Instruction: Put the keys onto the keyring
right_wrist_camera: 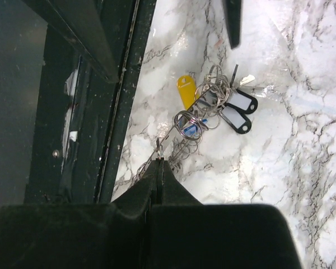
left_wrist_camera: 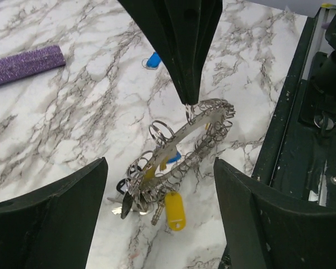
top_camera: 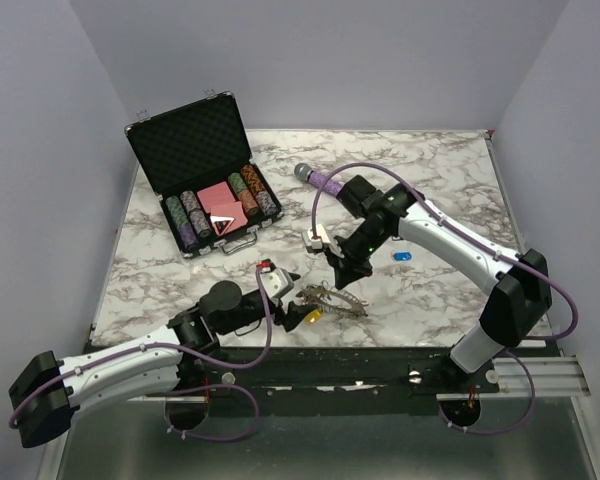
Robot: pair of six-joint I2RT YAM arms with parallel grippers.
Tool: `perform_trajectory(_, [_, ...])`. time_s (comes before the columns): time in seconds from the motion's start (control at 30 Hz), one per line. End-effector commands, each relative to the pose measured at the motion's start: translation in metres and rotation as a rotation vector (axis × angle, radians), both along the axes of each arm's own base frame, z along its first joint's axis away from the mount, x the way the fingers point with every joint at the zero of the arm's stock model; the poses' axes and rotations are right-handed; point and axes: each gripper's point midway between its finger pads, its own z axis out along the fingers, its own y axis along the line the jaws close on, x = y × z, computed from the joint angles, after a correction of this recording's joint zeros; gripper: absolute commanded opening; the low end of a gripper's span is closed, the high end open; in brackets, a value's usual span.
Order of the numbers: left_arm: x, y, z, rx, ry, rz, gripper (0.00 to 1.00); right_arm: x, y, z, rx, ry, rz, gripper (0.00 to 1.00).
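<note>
Most keys (left_wrist_camera: 175, 210), yellow, black, white and blue, seem already threaded on the keyring (left_wrist_camera: 186, 144) near the table's (top_camera: 440, 170) front edge, a small loop along its side pinched by the right gripper (left_wrist_camera: 189, 102), the left gripper (top_camera: 292, 292) gaping beside it, while one blue key (left_wrist_camera: 152, 60) lies loose, well apart.

Keyring (left_wrist_camera: 176, 140): bare bright metal, wiry, shiny.
Keys (left_wrist_camera: 175, 210): dull silvery metal, with tags of smooth glossy plastic.
Table (left_wrist_camera: 56, 129): smooth marble-look top with a slight sheen.
Microphone (left_wrist_camera: 25, 64): purple, glittery, rough-grained.
Left gripper (left_wrist_camera: 159, 165): matt black plastic, lightly specked.
</note>
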Motion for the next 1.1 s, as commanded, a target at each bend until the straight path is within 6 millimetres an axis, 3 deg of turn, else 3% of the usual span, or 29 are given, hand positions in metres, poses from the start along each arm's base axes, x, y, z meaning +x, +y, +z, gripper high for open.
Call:
perform_trajectory(0.0, [0.007, -0.015, 0.029, -0.039, -0.185, -0.053, 0.82, -0.003, -0.01, 0.005, -0.102, -0.063, 0.005, 0.0])
perform_trajectory(0.27, [0.011, -0.044, 0.035, -0.056, -0.216, -0.126, 0.64, 0.0, -0.003, 0.011, -0.104, -0.055, -0.012, 0.0])
perform_trajectory(0.5, [0.004, -0.041, 0.045, -0.111, -0.241, -0.139, 0.55, -0.005, -0.002, 0.012, -0.098, -0.028, -0.013, 0.0])
perform_trajectory(0.7, [-0.004, -0.046, 0.036, -0.096, -0.213, -0.198, 0.43, -0.004, 0.003, 0.014, -0.083, -0.01, -0.02, 0.0])
perform_trajectory(1.07, [-0.004, -0.054, 0.026, -0.089, -0.179, -0.216, 0.38, -0.007, 0.007, 0.018, -0.059, 0.007, -0.023, 0.0])
